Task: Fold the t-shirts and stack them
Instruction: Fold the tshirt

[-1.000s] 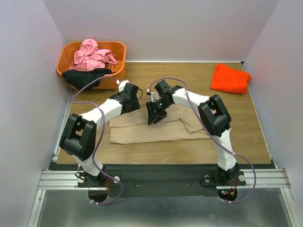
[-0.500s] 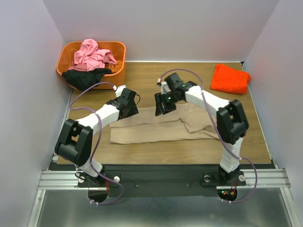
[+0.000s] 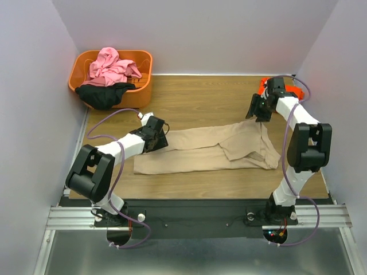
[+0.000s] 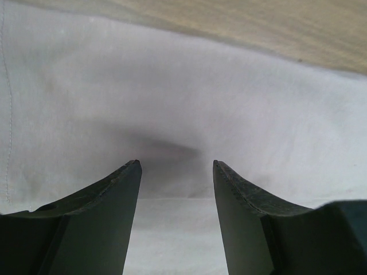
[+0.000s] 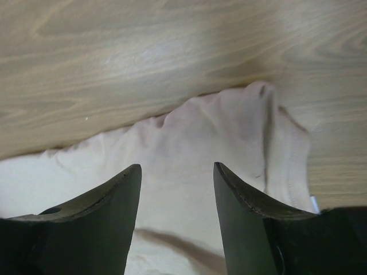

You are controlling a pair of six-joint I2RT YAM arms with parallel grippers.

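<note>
A tan t-shirt (image 3: 200, 152) lies stretched lengthwise across the middle of the wooden table. My left gripper (image 3: 160, 137) hovers low over its upper left edge, open, with only pale cloth (image 4: 229, 103) under and between its fingers. My right gripper (image 3: 257, 114) is at the shirt's far right upper corner, also open. In the right wrist view the bunched corner of the shirt (image 5: 218, 132) lies just ahead of its fingertips. An orange-red t-shirt (image 3: 297, 91) sits at the back right, mostly hidden behind the right arm. Pink (image 3: 109, 63) and black (image 3: 103, 94) t-shirts are heaped in the basket.
The orange plastic basket (image 3: 143, 57) stands at the back left corner, with the black shirt hanging over its front rim. Grey walls enclose the table on three sides. Bare wood (image 3: 195, 97) shows behind the tan shirt and along the front edge.
My right arm swung from the table's middle out to the right end, and the tan shirt still lies where it was. My left gripper shifted slightly along the left upper edge.
</note>
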